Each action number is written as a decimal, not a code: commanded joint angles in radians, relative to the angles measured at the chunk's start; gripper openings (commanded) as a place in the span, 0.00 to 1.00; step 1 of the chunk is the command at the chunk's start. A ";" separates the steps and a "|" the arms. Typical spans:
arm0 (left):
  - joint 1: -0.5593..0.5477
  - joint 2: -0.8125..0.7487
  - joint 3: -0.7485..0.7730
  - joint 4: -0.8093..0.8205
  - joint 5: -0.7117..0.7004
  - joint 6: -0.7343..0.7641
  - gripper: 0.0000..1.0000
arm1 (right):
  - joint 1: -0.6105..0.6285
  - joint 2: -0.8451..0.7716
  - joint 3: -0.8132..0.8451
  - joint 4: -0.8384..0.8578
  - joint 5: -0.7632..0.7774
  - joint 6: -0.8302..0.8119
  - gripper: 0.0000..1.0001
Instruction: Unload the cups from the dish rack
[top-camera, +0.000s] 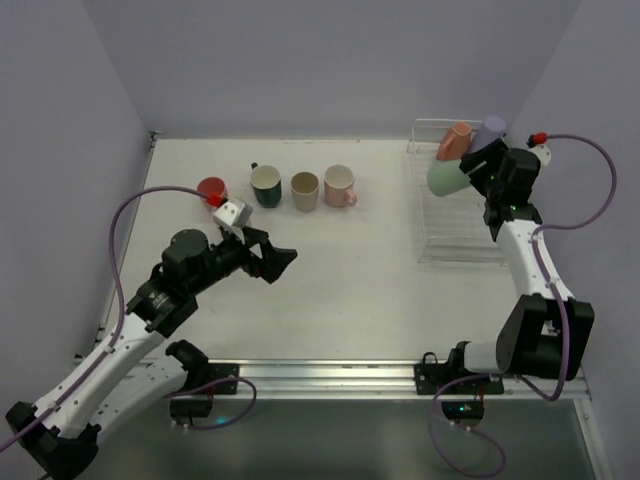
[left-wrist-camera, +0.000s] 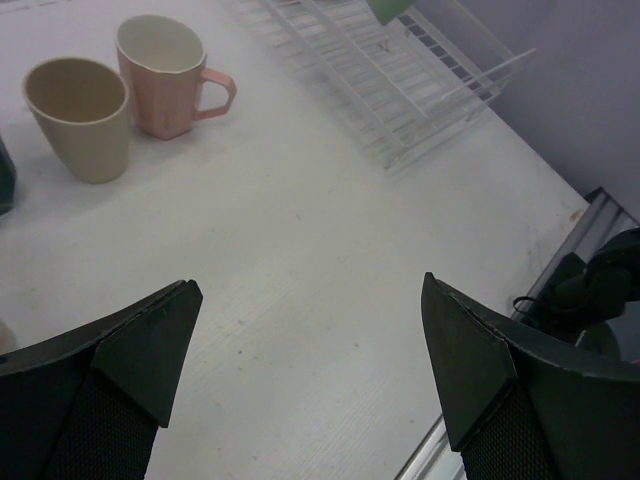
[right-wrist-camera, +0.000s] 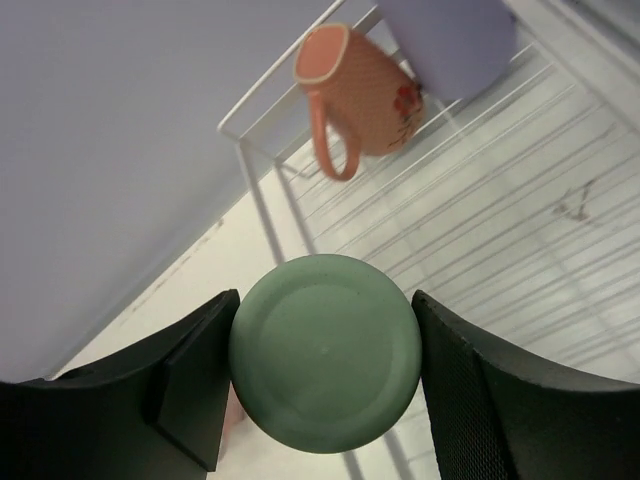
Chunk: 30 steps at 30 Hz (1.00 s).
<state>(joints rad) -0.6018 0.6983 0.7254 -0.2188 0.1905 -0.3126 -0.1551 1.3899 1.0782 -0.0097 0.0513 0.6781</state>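
Right gripper (top-camera: 472, 172) is clamped on the light green cup (right-wrist-camera: 325, 352). The fingers (right-wrist-camera: 190, 380) press either side of it, and the cup's base faces the wrist camera, so its long axis runs out ahead along the gripper's line. In the top view the cup is tipped on its side over the rack's (top-camera: 462, 232) far left corner. It looks lifted off the wires, but I can't be sure.

The next move is probably to let go of it at the rack. To the left is the table row: red cup (top-camera: 211, 188), dark green cup (top-camera: 266, 186), tan cup (top-camera: 305, 190), pink mug (top-camera: 340, 186). Free table lies right of the pink mug, between it and the rack.

In the way:
- the rack's left rim and clear side, which are close to the cup
- the salmon mug (right-wrist-camera: 358, 88) and lavender cup (right-wrist-camera: 450, 38), close behind the green one at the rack's far end

Left gripper (top-camera: 272, 258) has its fingers wide apart and holds nothing. It hovers over mid-table, near the row and well away from the rack, so the right arm is the one for this cup.
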 joint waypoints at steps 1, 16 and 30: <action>0.005 0.091 0.069 0.151 0.137 -0.152 1.00 | 0.006 -0.153 -0.095 0.169 -0.126 0.144 0.34; -0.139 0.573 0.204 0.626 0.237 -0.434 0.98 | 0.072 -0.428 -0.423 0.484 -0.625 0.465 0.33; -0.150 0.707 0.269 0.706 0.164 -0.436 0.97 | 0.132 -0.437 -0.564 0.691 -0.797 0.601 0.33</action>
<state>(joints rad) -0.7467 1.3891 0.9482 0.4046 0.3767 -0.7414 -0.0319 0.9493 0.5179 0.5632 -0.6788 1.2316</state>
